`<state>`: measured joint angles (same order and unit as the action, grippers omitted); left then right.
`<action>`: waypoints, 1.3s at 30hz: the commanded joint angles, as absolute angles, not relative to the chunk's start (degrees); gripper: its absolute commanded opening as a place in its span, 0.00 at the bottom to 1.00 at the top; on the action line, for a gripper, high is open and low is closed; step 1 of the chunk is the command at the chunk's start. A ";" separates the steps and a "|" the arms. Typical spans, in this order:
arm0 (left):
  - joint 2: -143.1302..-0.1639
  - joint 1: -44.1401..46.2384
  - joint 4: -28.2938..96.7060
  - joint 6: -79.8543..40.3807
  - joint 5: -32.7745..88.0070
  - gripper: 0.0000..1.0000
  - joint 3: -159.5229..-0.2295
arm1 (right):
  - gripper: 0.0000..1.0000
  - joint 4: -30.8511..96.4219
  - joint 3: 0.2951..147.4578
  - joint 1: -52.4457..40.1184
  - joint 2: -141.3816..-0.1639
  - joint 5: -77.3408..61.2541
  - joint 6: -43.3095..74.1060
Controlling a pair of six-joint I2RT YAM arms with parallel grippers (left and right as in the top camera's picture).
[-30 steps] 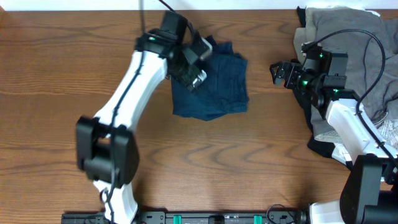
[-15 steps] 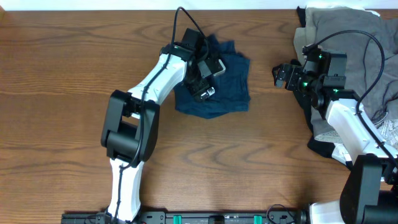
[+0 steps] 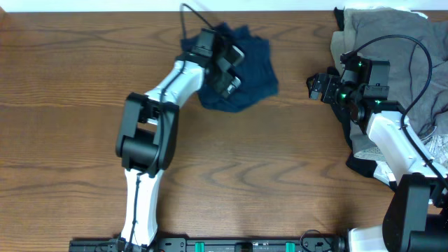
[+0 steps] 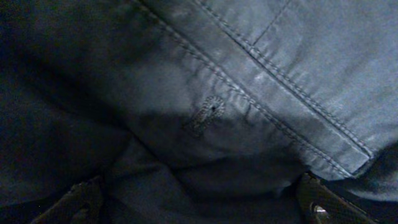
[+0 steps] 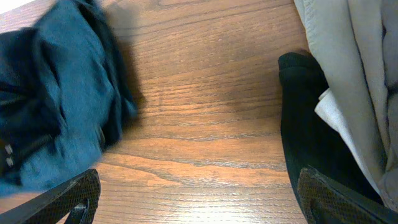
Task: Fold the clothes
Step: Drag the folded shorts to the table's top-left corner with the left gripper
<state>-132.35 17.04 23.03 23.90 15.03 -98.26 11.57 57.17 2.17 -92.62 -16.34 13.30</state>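
Brown wood-grain laminate covers the table (image 3: 70,105), smooth and matt, with long wavy grain running across it. At the near edge a black rail (image 3: 245,245) carries the two arm bases. The left arm (image 3: 147,140), white shells with black joints, reaches from there to the far middle of the table. The right arm (image 3: 399,147) rises along the right side over a heap of other clothes (image 3: 392,35).

That heap is soft and crumpled. A black garment (image 3: 357,164) lies under the arm, a white-patterned piece (image 3: 437,147) at the right edge, and grey cloth is draped farther back. The right gripper (image 3: 318,87) hangs over bare wood just left of the heap. Its jaws are spread wide with nothing between them, and its wrist view shows only wood grain between the fingertips.

Farther out, the left gripper (image 3: 227,66) sits down on the dark navy shorts (image 3: 255,56). Its fingertips (image 4: 81,199) stand at opposite corners of the wrist view, fully apart. Cloth fills the space between them, and no fold is pinched. The shorts are bunched into a rough, rumpled lump at the far middle of the table, close to its far edge. Up close the fabric is a dense weave with a dull sheen, crossed by a flat hem with twin rows of stitching and a small sewn buttonhole (image 4: 205,115). Beyond the table edge runs a pale strip (image 3: 70,5).
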 commanded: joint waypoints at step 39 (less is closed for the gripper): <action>-136.53 -15.51 20.49 -32.29 2.20 0.98 -97.38 | 0.99 14.26 57.32 1.04 -92.90 -14.79 12.60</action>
